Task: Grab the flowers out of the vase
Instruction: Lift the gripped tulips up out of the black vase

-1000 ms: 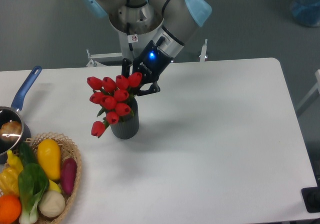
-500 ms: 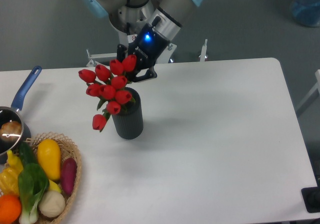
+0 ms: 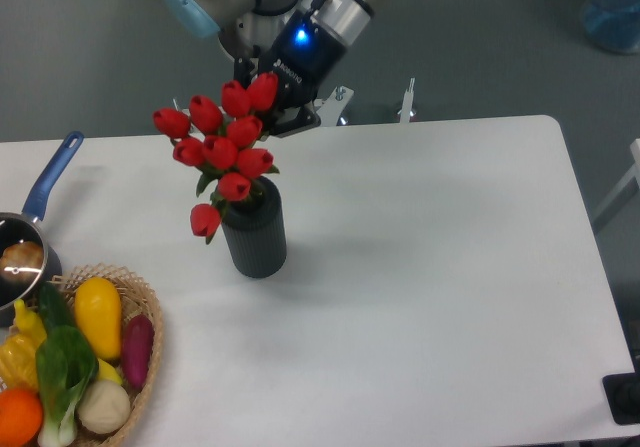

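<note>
The arm's gripper sits at the top of the bunch, its fingers mostly hidden behind the red heads, but they are clamped on the flowers. The bunch stands high over the vase, leaning left, lowest bud drooping past the rim, and the stems are out of sight, so it's unclear whether they are free of the mouth.

Biggest risk, as I judge it: if the stems are still inside and the lift goes off to one side, they could drag on the rim and tip that tall, narrow vase over on the table. Next risk: the hold seems to be up among the buds rather than on the stems, so the bunch could slip or swing, or the heads could get crushed. Smallest worry: the drooping bud snagging the rim on the way up.

Around it, the wicker basket of vegetables sits front-left, near the vase but not touching. The saucepan with the blue handle lies at the left edge. Both are on the side the bunch leans toward, so a dropped bunch or a toppled vase would probably head their way. Nothing blocks a straight upward pull.
</note>
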Controlling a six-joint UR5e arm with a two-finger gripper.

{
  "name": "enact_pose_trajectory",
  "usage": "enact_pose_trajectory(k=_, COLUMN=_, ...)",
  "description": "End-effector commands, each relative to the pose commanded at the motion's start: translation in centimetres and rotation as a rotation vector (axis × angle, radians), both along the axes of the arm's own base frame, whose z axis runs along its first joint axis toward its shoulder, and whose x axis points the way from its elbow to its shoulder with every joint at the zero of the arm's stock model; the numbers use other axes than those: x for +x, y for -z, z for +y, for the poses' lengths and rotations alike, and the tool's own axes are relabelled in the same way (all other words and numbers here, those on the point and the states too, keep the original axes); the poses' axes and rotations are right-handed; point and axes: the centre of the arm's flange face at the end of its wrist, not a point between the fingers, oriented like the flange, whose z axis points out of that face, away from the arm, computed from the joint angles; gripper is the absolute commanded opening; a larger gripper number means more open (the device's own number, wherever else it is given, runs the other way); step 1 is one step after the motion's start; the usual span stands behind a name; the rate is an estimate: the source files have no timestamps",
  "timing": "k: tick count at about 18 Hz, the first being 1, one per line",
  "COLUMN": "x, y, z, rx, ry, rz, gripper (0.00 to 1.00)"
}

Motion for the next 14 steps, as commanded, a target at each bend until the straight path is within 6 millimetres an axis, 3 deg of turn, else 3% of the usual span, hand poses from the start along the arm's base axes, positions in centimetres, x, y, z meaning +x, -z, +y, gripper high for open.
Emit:
enact_pose_trajectory(k=4, x=-1.5, y=-2.2, z=-0.8, rx=0.03, ry=-0.047, rz=0.001, gripper=0.0)
enact_pose_trajectory(k=10, x=-6.0, y=-5.3, z=-4.8, rx=0.059, ry=-0.194, rz=0.004, gripper=0.0)
enact_pose_trajectory(k=14, x=-7.6, y=-7.3, z=-7.0, rx=0.153, ry=-0.252, rz=-0.031, gripper=0.0)
